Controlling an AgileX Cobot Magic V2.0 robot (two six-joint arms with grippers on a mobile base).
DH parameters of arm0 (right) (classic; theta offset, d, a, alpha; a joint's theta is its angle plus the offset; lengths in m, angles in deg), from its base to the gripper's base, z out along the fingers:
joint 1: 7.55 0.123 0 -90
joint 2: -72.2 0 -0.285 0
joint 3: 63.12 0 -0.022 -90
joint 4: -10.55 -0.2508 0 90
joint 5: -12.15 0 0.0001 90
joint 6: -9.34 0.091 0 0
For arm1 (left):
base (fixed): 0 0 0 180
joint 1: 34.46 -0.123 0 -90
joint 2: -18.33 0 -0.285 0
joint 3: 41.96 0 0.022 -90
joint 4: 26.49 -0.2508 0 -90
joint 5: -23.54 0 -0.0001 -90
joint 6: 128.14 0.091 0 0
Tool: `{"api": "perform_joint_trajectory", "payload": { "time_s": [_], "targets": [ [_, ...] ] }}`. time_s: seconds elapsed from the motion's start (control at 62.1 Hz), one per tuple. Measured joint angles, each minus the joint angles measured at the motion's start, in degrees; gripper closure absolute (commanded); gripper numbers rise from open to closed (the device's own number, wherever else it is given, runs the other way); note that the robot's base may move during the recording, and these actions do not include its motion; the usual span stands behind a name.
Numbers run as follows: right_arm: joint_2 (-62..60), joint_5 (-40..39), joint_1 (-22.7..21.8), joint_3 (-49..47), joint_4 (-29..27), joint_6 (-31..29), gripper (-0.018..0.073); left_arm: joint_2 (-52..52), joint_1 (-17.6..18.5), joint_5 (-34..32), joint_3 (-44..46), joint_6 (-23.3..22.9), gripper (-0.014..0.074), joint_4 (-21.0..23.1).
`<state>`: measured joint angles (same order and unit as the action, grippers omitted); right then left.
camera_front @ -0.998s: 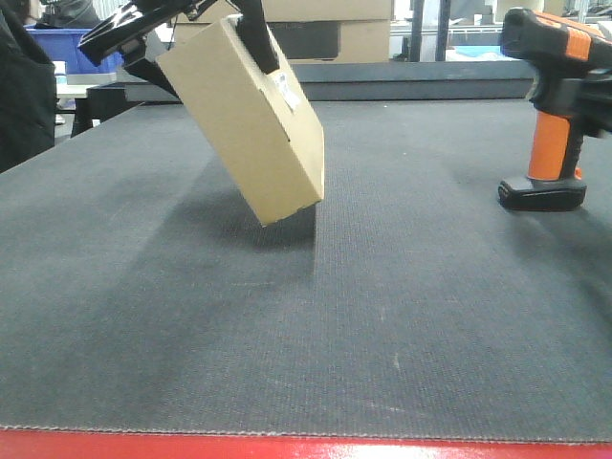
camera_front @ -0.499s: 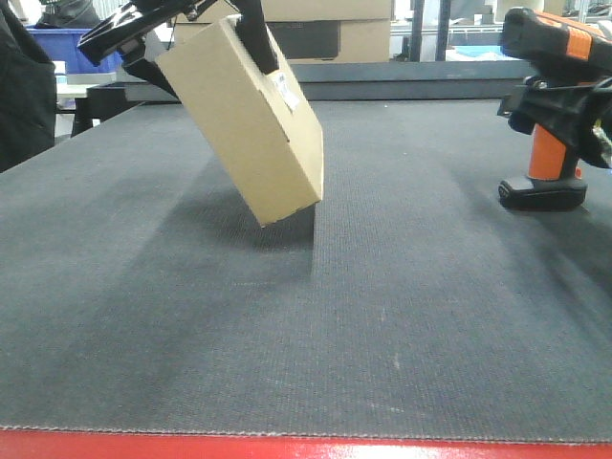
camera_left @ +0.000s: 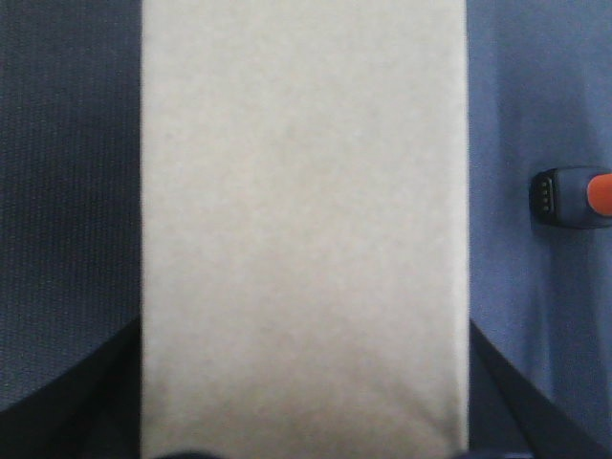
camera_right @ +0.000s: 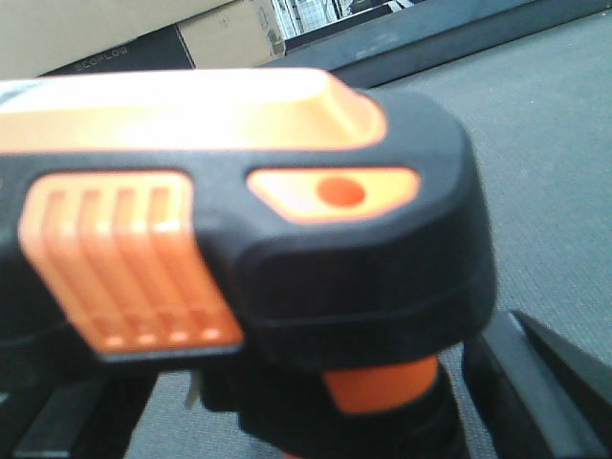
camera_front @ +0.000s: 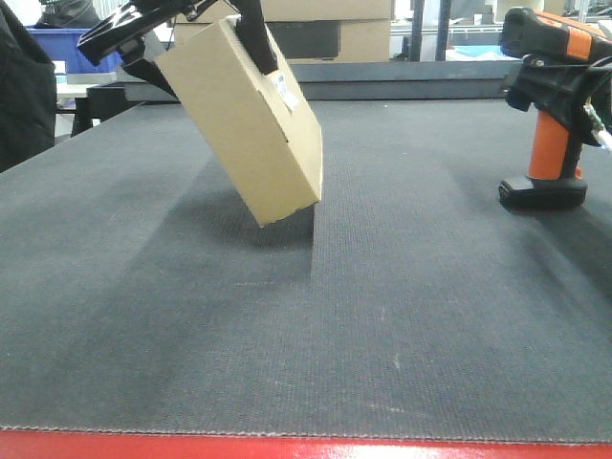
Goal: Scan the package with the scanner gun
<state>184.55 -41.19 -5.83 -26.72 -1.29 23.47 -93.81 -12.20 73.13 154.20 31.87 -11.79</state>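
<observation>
Occlusion: the left gripper [camera_front: 212,69] runs off the top edge of the front view. Its far finger is behind the package [camera_front: 253,124], so only the near finger, lying over the narrow right side face, shows clearly.
Left jaws: closed on the package's upper end, one finger on each side, holding it tilted. Its lowest corner is down by the mat [camera_front: 382,316]; whether that corner touches cannot be told.
Left wrist view: a plain tan face of the package fills most of the frame and is blurred. At the right edge the scanner gun [camera_left: 572,196] is cropped to a dark end and a bit of orange.
Gun position: upright on its flat base at the mat's right side, well apart from the package.
Right jaws: the right gripper [camera_front: 562,96] flanks the gun just under its head. Whether its fingers [camera_right: 545,382] press on the handle cannot be told.
Writing: the white label [camera_front: 285,91] on the package has print too small to read. The dark panel of a larger box [camera_right: 124,57] behind has faint lettering that reads ECOFLOW.
</observation>
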Motion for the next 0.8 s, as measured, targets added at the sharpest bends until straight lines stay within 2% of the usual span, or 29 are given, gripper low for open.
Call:
{"api": "perform_joint_trajectory", "payload": {
  "time_s": [0.161, 0.257, 0.322, 0.386, 0.563, 0.66, 0.805],
  "targets": [
    [0.0, 0.1, 0.0, 0.0, -1.7, 0.0, 0.0006, 0.0, 0.0, 0.0, 0.0, 0.0, 0.0708, 0.0],
    [0.0, 0.1, 0.0, 0.0, -2.2, 0.0, 0.0056, 0.0, 0.0, 0.0, 0.0, 0.0, 0.0708, 0.0],
    [0.0, 0.1, 0.0, 0.0, -2.2, 0.0, 0.0155, 0.0, 0.0, 0.0, 0.0, 0.0, 0.0708, 0.0],
    [0.0, 0.1, 0.0, 0.0, -2.3, 0.0, 0.0294, 0.0, 0.0, 0.0, 0.0, 0.0, 0.0708, 0.0],
    [0.0, 0.0, 0.2, -0.1, -2.5, -0.1, 0.0732, 0.0, 0.0, 0.0, 0.0, 0.0, 0.0708, 0.0],
    [0.0, 0.0, 0.2, -0.1, -2.5, -0.4, 0.0721, 0.0, 0.0, 0.0, 0.0, 0.0, 0.0708, 0.1],
    [0.0, -0.4, 0.2, -0.1, -1.3, -5.1, 0.0721, 0.0, 0.0, 0.0, 0.0, 0.0, 0.0708, 0.7]
  ]
}}
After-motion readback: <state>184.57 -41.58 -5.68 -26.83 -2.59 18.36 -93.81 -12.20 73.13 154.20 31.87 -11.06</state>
